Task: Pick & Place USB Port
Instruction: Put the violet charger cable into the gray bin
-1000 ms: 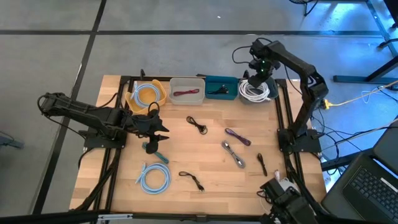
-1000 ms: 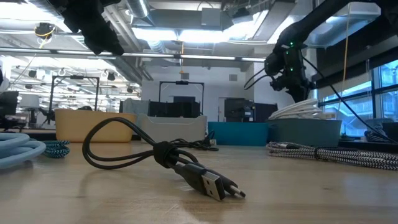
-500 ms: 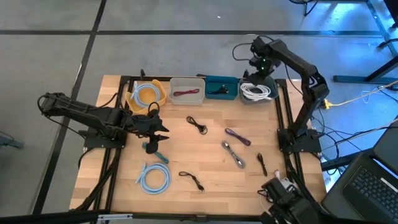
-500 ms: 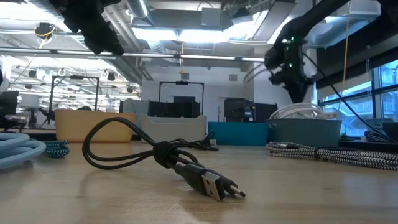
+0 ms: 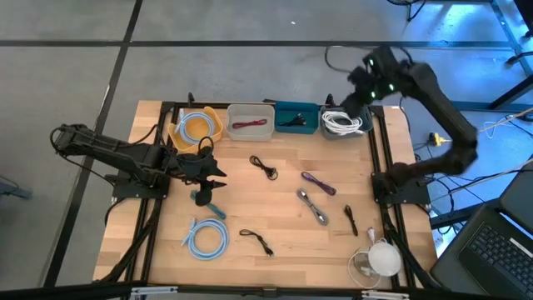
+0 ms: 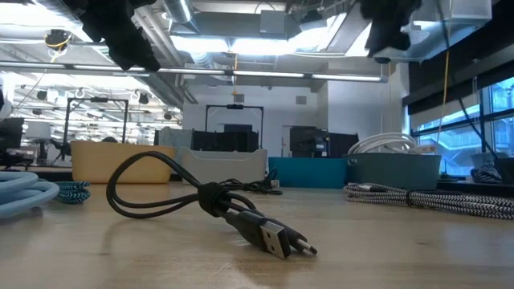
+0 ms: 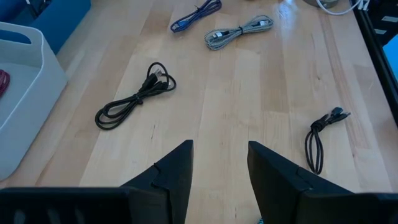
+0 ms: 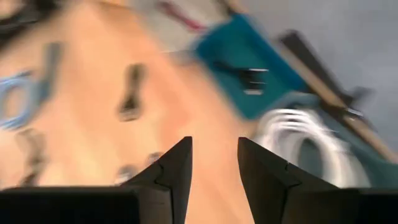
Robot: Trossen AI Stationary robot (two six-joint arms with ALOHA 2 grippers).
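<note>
Several USB cables lie loose on the wooden table: a black one (image 5: 264,167) (image 7: 135,102), a purple one (image 5: 318,182), a braided grey one (image 5: 313,206), two small black ones (image 5: 351,220) (image 5: 257,241), a light-blue coil (image 5: 207,237) and a teal one (image 5: 206,200). My left gripper (image 5: 218,171) (image 7: 221,168) hovers open above the table's left part, holding nothing. My right gripper (image 5: 363,82) (image 8: 214,165) is open and empty, raised high above the grey bin (image 5: 346,122), in which a white cable coil (image 8: 298,140) lies.
Along the far edge stands a row of bins: yellow (image 5: 196,125) with a blue cable, white (image 5: 250,121) with a red cable, teal (image 5: 296,117) with a black one, then the grey bin. A white round object (image 5: 385,258) sits at the near right corner.
My right arm has risen from just above the grey bin and swung up and toward the table's right, nearing the top of the low view. The white coil stays in the grey bin. My left arm has kept still.
</note>
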